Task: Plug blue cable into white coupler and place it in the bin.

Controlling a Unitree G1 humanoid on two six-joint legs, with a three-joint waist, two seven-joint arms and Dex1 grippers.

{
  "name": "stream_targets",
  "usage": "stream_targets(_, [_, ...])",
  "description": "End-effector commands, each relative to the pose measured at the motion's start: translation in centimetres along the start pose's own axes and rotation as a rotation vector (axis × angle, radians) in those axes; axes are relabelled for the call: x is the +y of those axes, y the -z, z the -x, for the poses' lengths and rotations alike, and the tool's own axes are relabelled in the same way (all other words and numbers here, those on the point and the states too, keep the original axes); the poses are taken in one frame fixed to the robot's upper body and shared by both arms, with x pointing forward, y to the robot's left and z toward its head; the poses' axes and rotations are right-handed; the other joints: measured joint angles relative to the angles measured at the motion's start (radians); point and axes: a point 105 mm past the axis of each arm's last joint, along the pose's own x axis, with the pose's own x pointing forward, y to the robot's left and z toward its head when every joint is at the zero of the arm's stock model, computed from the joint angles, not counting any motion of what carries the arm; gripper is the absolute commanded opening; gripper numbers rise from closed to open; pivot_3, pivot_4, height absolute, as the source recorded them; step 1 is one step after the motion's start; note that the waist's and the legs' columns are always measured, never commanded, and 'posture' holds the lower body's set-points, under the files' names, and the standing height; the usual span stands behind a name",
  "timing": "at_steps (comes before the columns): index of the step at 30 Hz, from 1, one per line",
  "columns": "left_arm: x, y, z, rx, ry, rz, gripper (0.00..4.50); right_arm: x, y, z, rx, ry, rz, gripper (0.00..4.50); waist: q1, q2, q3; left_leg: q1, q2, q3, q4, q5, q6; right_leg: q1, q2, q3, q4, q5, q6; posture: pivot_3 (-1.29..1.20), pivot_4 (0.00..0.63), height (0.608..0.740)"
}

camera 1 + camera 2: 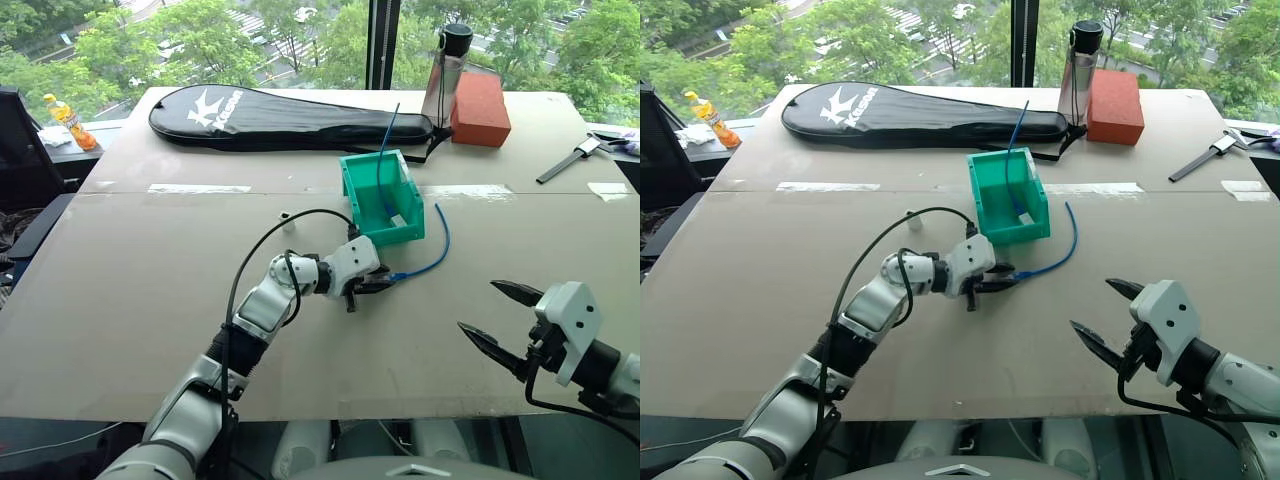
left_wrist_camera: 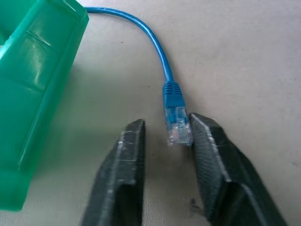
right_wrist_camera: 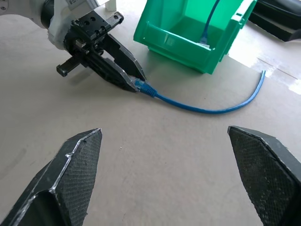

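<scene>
The left tool (image 1: pixel 372 285) is closing on the plug end of the blue cable (image 1: pixel 432 258), which curves along the surface (image 1: pixel 150 300) just beside the bin (image 1: pixel 365 195). The right tool (image 1: pixel 500 318) hangs released, well apart. The coupler (image 1: pixel 286 215) lies near the bin.

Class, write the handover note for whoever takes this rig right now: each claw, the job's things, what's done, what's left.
Left claw: closing on the plug end of the blue cable, low over the table in front of the bin.
Right claw: open, empty.
White coupler: loose on the table, left of the bin.
Done: left claw brought to the cable.
Left: grip cable, pick up coupler, plug in, bin it.
</scene>
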Motion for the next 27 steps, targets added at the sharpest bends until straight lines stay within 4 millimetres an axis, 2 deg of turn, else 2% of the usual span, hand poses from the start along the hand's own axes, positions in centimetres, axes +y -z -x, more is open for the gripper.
stream_targets(1, [-0.6,-0.2,-0.1,-0.028,0.048,-0.028,0.04,0.8,-0.9,0.1,-0.036,0.026,-0.045,4.22,0.000,0.000,0.000,0.000,0.000,0.000,0.000,0.000,0.000,0.000,0.000,0.000,0.000,0.000,0.000,0.00,0.150,0.740])
stream_targets(7, [-0.9,-5.2,1.7,-0.306,0.078,-0.178,0.04,2.7,0.0,-1.3,-0.117,0.048,-0.496,4.22,-0.001,0.000,0.000,-0.001,0.001,-0.002,0.000,0.000,0.000,-0.001,-0.001,-0.001,0.000,0.002,-0.004,0.00,0.150,0.740])
stream_targets(10, [-0.4,-7.1,2.3,-0.392,0.041,-0.239,0.04,2.9,0.7,-2.2,-0.115,0.067,-0.635,4.22,-0.001,0.000,0.000,-0.002,0.001,-0.001,0.001,0.000,0.000,-0.002,-0.005,-0.001,0.000,0.002,-0.004,0.00,0.150,0.740])
stream_targets(12, [-0.1,-7.9,2.6,-0.429,0.015,-0.266,0.04,2.3,0.2,-3.0,-0.167,0.096,-0.699,4.22,-0.001,0.000,0.000,-0.002,0.001,-0.001,0.001,0.000,0.000,-0.002,-0.005,-0.001,0.000,0.002,-0.004,0.00,0.150,0.740])
stream_targets(14, [0.1,-8.3,2.8,-0.454,-0.008,-0.288,0.04,1.7,-1.0,-3.7,-0.260,0.105,-0.781,4.22,-0.002,0.000,0.000,-0.002,0.000,-0.001,0.002,0.000,0.000,-0.002,-0.003,-0.002,0.000,0.002,-0.004,0.00,0.150,0.740])
stream_targets(17, [0.1,-8.5,2.9,-0.470,-0.018,-0.293,0.00,1.1,-2.0,-4.3,-0.324,0.114,-0.841,3.45,-0.003,0.000,0.000,-0.003,0.000,-0.001,0.002,0.000,0.000,-0.002,-0.001,-0.002,0.000,0.002,-0.004,0.00,0.150,0.740])
stream_targets(18, [0.1,-8.5,3.0,-0.471,-0.023,-0.302,0.00,1.1,-2.5,-4.7,-0.347,0.105,-0.858,3.04,-0.003,0.000,0.000,-0.003,0.001,-0.001,0.002,0.000,0.000,-0.002,-0.001,-0.001,0.000,0.002,-0.004,0.00,0.150,0.740])
stream_targets(27, [-0.1,-8.5,3.2,-0.475,-0.036,-0.348,0.00,1.1,-5.1,-6.7,-0.446,0.007,-0.972,3.04,-0.004,0.000,0.000,-0.003,0.000,-0.001,0.002,0.000,0.000,-0.002,0.000,-0.001,0.000,0.004,-0.001,0.00,0.150,0.740])
